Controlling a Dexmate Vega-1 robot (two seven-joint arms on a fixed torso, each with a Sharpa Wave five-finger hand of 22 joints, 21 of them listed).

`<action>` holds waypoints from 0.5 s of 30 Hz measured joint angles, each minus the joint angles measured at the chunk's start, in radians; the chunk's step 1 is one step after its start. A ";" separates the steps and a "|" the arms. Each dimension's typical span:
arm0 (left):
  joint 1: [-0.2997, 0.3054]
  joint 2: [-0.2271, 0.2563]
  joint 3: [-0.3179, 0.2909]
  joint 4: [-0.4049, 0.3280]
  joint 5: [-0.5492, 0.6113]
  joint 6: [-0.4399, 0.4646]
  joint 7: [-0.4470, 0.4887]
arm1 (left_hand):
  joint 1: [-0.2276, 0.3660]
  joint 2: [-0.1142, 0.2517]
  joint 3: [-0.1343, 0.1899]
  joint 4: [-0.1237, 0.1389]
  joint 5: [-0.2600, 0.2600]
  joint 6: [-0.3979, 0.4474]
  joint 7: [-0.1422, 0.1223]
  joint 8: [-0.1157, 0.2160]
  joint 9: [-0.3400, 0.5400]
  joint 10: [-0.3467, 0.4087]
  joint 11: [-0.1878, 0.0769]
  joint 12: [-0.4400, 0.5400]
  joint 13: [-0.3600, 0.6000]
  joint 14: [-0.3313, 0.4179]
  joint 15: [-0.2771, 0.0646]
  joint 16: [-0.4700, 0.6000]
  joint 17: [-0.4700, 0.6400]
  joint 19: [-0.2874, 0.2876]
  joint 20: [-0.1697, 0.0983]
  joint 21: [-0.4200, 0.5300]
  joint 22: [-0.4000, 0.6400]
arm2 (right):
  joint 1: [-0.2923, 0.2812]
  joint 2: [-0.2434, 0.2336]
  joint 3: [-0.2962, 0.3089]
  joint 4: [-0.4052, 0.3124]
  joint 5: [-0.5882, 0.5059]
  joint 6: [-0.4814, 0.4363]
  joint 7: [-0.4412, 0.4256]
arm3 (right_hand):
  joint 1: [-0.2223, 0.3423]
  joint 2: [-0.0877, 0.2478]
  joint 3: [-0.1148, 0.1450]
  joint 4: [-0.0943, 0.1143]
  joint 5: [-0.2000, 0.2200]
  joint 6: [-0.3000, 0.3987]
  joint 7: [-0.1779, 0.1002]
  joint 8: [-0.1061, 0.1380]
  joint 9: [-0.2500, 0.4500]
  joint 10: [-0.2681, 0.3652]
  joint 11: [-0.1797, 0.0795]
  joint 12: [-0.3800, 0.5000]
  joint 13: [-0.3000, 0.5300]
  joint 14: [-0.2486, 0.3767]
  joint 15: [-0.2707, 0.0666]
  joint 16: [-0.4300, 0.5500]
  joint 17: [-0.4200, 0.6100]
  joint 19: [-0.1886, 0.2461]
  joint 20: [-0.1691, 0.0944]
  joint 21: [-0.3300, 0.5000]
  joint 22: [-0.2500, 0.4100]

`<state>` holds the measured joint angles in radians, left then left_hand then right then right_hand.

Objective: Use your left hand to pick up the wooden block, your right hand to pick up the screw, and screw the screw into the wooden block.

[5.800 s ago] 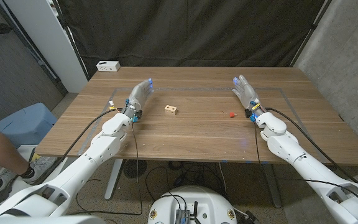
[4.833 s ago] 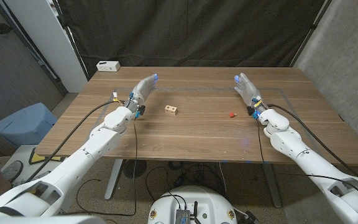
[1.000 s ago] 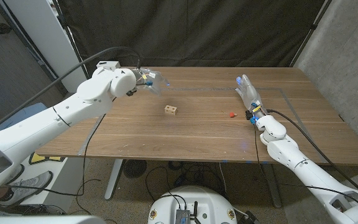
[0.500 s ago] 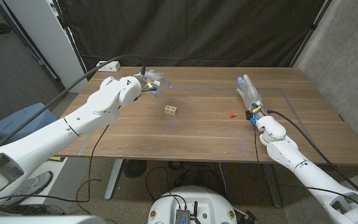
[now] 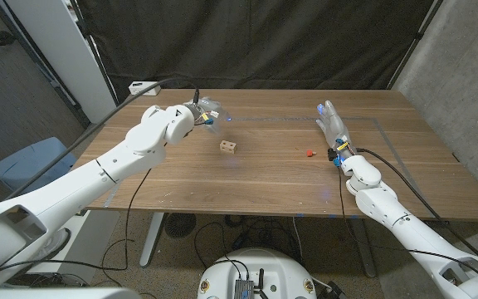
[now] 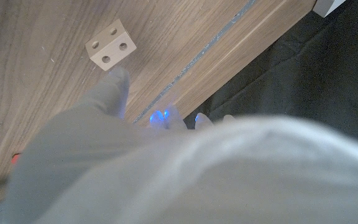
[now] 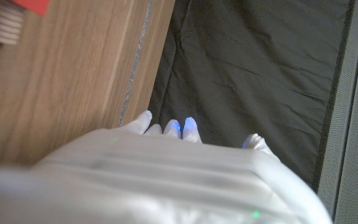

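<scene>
Risk is seen at the wooden block: the left hand (fingers spread, empty) could knock it aside.

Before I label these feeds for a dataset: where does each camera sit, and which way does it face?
Head view: on the robot's head, looking down at the table, both arms, left hand, right hand.
Left wrist view: behind the left hand, facing the wooden block.
Right wrist view: behind the right hand, screw at its corner.
Shared: head and left wrist both show the block.
</scene>
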<state>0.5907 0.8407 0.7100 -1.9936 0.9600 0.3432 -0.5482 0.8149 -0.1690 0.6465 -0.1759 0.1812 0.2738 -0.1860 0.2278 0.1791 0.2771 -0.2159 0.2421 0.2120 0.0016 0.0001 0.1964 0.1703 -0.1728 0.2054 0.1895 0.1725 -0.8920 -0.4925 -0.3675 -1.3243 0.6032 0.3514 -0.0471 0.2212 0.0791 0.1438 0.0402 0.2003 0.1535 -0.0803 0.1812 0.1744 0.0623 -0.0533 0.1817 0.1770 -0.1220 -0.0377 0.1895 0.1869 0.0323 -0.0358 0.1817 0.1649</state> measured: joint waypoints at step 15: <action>-0.016 -0.033 0.031 0.034 0.021 -0.001 -0.045 | 0.003 0.004 -0.033 0.010 -0.004 -0.027 0.019 -0.017 0.000 -0.017 0.005 -0.007 0.005 0.002 0.002 -0.004 0.000 0.000 0.000 0.000 0.000 | 0.004 0.005 0.000 0.012 0.003 -0.003 -0.001 | -0.008 0.000 0.000 0.000 0.000 0.000 0.000 0.000 0.000 0.000 0.000 0.000 0.000 0.000 0.000 0.000 -0.001 0.000 0.000 0.000 0.000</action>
<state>0.5745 0.8081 0.7409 -1.9600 0.9811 0.3423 -0.5933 0.8183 -0.1655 0.6131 -0.1656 0.1771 0.2463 -0.1665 0.2106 0.1790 0.2601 -0.2109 0.2354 0.2166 0.0036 0.0020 0.1919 0.1702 -0.1728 0.2053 0.1895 0.1725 -0.8883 -0.4871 -0.3675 -1.3127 0.6065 0.3480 -0.0482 0.2133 0.0792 0.1438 0.0402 0.2003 0.1535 -0.0803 0.1812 0.1744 0.0623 -0.0534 0.1817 0.1770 -0.1219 -0.0376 0.1894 0.1860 0.0323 -0.0358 0.1817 0.1649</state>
